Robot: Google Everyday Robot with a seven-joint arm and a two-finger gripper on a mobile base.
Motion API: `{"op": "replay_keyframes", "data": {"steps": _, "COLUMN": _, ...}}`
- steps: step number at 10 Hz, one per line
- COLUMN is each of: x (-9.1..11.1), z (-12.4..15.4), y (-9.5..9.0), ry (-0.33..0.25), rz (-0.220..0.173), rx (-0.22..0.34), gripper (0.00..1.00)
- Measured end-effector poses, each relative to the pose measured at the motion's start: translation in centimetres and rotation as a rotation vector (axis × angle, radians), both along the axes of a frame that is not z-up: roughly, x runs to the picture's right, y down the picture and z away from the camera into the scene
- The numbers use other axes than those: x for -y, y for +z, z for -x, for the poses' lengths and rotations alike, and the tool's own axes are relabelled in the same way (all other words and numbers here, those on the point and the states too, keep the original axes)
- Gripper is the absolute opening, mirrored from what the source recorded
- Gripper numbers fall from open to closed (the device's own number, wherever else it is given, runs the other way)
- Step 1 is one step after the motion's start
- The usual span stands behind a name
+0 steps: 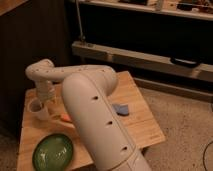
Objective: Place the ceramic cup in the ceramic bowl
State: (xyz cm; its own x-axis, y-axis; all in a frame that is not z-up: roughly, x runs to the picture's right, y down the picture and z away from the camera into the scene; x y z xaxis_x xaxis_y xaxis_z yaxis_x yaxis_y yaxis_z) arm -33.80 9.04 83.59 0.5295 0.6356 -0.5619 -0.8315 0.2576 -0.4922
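The robot arm's pincer (46, 96) hangs right beside the ceramic cup (36, 110) at the left edge of the wooden desk (140, 125); whether it grips cannot be told. The ceramic bowl (52, 151) sits apart, nearer the front.

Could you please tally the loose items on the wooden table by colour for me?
Whitish: 1, the ceramic cup
Green: 1, the ceramic bowl
Orange: 1, the orange object
Blue: 1, the blue object
Total: 4
The gripper is close beside the ceramic cup.
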Motion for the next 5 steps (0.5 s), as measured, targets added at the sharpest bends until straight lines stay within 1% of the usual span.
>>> {"op": "replay_keyframes", "data": {"steps": 1, "x": 0.3, "z": -0.6, "y": -0.8, "ry": 0.001, "rz": -0.001, "rx": 0.012, "gripper": 0.19}}
{"op": "replay_keyframes", "data": {"steps": 2, "x": 1.3, "z": -1.8, "y": -2.7, "ry": 0.007, "rz": -0.012, "rx": 0.035, "gripper": 0.06}}
{"op": "replay_keyframes", "data": {"steps": 3, "x": 1.7, "z": -2.5, "y": -4.5, "ry": 0.009, "rz": -0.022, "rx": 0.053, "gripper": 0.01}}
{"op": "replay_keyframes", "data": {"steps": 4, "x": 2.0, "z": -3.5, "y": -6.2, "ry": 0.015, "rz": -0.032, "rx": 0.072, "gripper": 0.00}}
{"op": "replay_keyframes", "data": {"steps": 5, "x": 2.3, "z": -5.6, "y": -8.3, "ry": 0.026, "rz": -0.046, "rx": 0.091, "gripper": 0.00}}
